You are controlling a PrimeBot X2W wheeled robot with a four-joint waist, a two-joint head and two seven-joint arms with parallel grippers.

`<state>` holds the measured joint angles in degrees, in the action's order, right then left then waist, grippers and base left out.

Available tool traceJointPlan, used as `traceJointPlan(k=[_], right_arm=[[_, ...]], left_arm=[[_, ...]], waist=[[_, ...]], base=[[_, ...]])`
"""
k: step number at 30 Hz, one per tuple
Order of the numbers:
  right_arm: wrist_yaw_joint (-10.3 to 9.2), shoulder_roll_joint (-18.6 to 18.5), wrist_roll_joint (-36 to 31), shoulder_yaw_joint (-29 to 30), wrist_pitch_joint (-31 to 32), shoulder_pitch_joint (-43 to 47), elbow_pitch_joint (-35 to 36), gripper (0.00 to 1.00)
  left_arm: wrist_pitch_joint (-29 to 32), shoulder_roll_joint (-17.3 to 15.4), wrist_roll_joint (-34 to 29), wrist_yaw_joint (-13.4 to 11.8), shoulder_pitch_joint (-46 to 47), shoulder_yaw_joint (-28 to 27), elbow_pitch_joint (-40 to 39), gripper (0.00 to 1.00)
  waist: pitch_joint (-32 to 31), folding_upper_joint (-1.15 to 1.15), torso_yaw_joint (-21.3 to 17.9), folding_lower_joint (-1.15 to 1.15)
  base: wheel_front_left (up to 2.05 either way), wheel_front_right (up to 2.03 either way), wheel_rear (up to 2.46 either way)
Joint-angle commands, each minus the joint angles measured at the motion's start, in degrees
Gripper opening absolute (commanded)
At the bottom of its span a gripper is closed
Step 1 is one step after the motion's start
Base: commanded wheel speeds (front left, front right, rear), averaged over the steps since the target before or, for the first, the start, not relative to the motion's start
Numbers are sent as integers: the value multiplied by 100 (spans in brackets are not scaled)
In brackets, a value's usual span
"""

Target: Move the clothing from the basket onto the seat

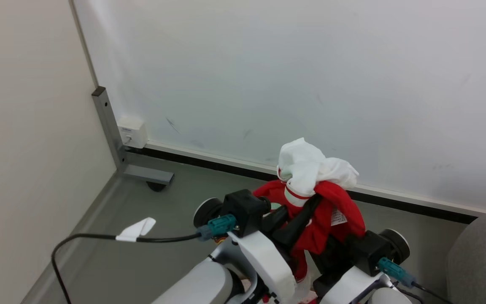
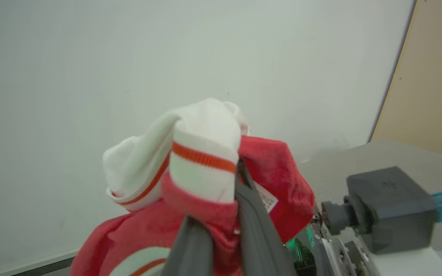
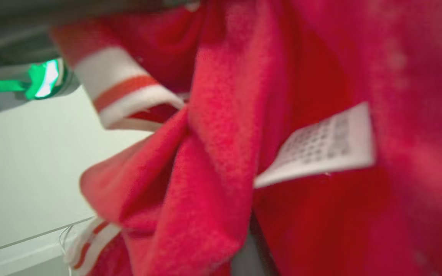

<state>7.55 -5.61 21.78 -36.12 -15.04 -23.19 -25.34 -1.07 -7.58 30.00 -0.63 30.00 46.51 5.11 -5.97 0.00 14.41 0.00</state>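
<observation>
The clothing (image 1: 323, 211), a red bundle with white panels and red stripes, hangs in the air in front of me. My left gripper (image 1: 314, 203) reaches up and right into it. In the left wrist view the left gripper (image 2: 219, 214) is shut on the red fabric just under a white striped cuff (image 2: 203, 168). My right arm's wrist (image 1: 369, 249) sits below the bundle, with its fingers buried under the cloth. Red clothing (image 3: 221, 153) with a white care label (image 3: 320, 145) presses close in the right wrist view, and the jaws are hidden. The seat (image 1: 483, 257) shows as a grey edge at the lower right. The basket is out of view.
A pale wall panel (image 1: 293, 76) stands close ahead, on a grey metal leg with a caster (image 1: 146, 173). A white wall box (image 1: 132, 131) sits by the corner. A black cable with a white tag (image 1: 135, 230) loops over the grey floor (image 1: 112, 261) at the left.
</observation>
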Motion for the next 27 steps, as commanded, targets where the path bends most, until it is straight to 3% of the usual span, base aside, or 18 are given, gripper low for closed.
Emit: traceJointPlan(k=[1,3,4,5,6,7,17,27], right_arm=[[-12,-80,96,40,-18,173,163,0],[-12,-134,114,55,-19,286,363,0],[-12,-164,111,35,-19,355,473,0],[-12,-206,111,22,-19,420,573,0],[-12,-262,118,49,-19,485,673,0],[-12,-324,118,97,-19,542,755,0],[-12,-477,-45,912,-20,924,1190,0],[-13,-660,-323,1841,-20,913,1587,0]], left_arm=[[-52,-52,74,-57,18,-85,51,0],[-68,-87,101,-102,21,-144,109,0],[-88,-101,116,-109,12,-171,134,5],[-90,-114,126,-113,0,-174,157,26],[-60,-123,130,-85,-10,-138,172,76],[-38,-112,151,-68,-30,-114,175,100],[-199,-119,167,51,-169,10,-127,100],[-478,-353,-44,243,-177,163,-482,100]], waist=[[37,0,-34,0],[82,0,-81,0],[107,0,-112,0],[131,0,-140,0],[159,0,-171,0],[189,0,-203,0],[492,0,-821,0],[876,0,-1976,0]], base=[[0,0,0],[0,0,0],[0,0,0],[0,0,0],[0,0,0],[0,0,0],[0,0,0],[0,0,0]])
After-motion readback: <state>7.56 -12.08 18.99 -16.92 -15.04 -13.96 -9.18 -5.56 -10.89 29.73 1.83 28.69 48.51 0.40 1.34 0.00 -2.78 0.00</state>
